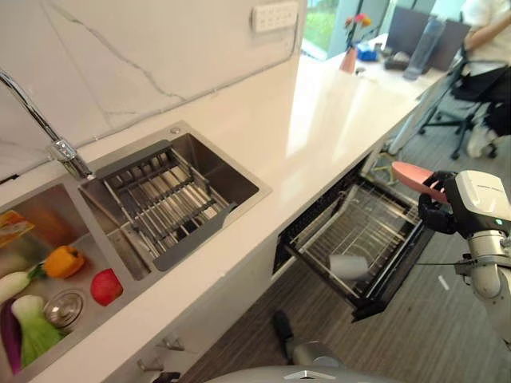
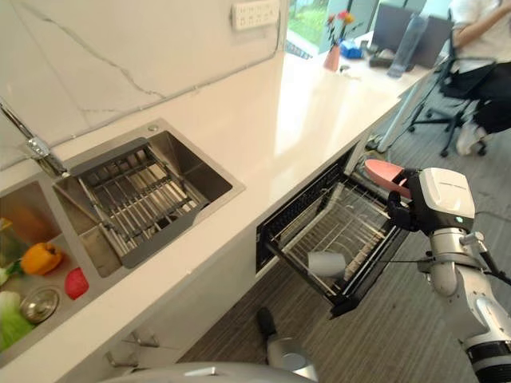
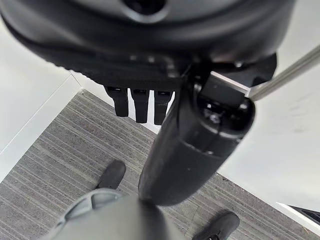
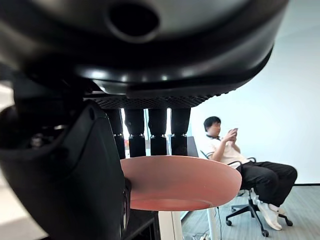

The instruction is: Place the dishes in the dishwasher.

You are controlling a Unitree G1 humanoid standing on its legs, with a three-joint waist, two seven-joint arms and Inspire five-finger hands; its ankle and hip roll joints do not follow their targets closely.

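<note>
My right hand [image 1: 435,212] is shut on a pink plate [image 1: 415,177], pinching its rim between thumb and fingers [image 4: 150,135]. It holds the plate roughly level over the far right edge of the dishwasher's pulled-out wire rack [image 1: 319,239]. The rack sticks out from under the white counter [image 1: 319,136], and a pale cup [image 1: 349,266] lies in its near part. The plate [image 4: 185,182] is seen from below in the right wrist view. My left hand [image 3: 142,105] hangs over the grey floor with relaxed fingers and holds nothing.
A steel sink [image 1: 231,179] with a dish rack [image 1: 164,199] is set in the counter at left. Beside it a basin holds vegetables [image 1: 64,261], under a faucet [image 1: 60,148]. A person [image 2: 479,48] sits on an office chair at the back right.
</note>
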